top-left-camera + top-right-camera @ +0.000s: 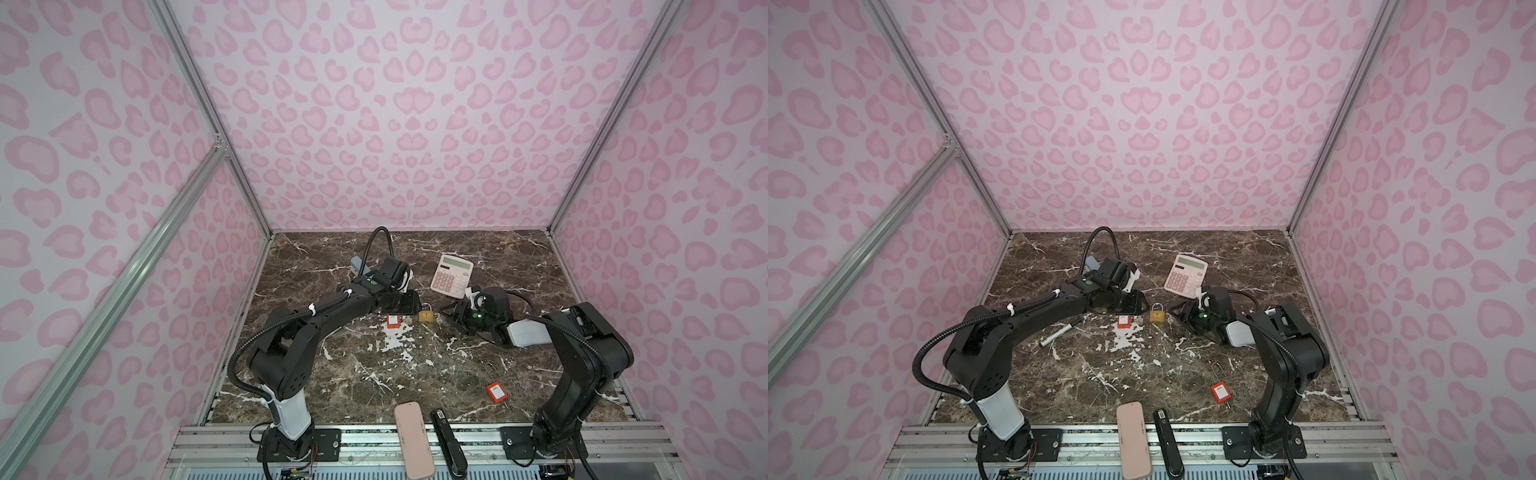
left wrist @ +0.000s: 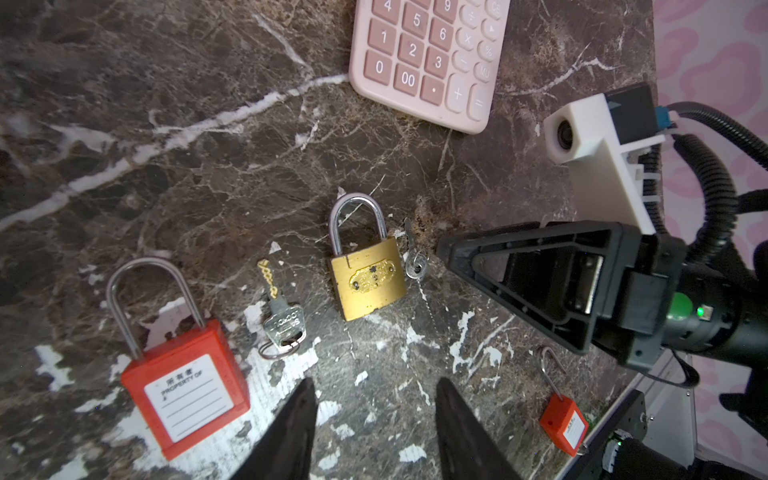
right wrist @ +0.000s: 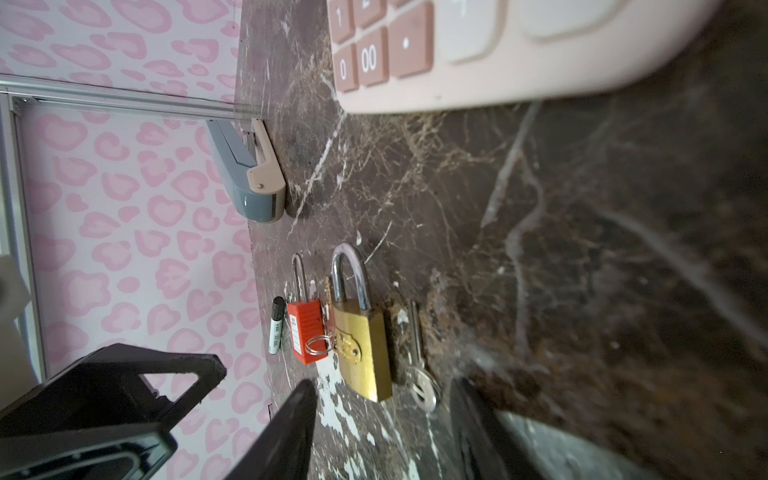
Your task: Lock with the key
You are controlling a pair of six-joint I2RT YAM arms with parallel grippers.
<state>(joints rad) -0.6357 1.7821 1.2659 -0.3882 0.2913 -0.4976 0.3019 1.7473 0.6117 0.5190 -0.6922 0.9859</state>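
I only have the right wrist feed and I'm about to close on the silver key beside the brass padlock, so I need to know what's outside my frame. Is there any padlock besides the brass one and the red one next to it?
Observer: Yes. A second red padlock lies near the front of the table, right side, far from the brass padlock.
Operator: And the left side, holding anything?
Observer: No. The left wrist view shows the left pincer open and empty over bare marble.
Operator: Anything at the front edge?
Observer: A pink case and a black stapler lie side by side there, overhanging it.
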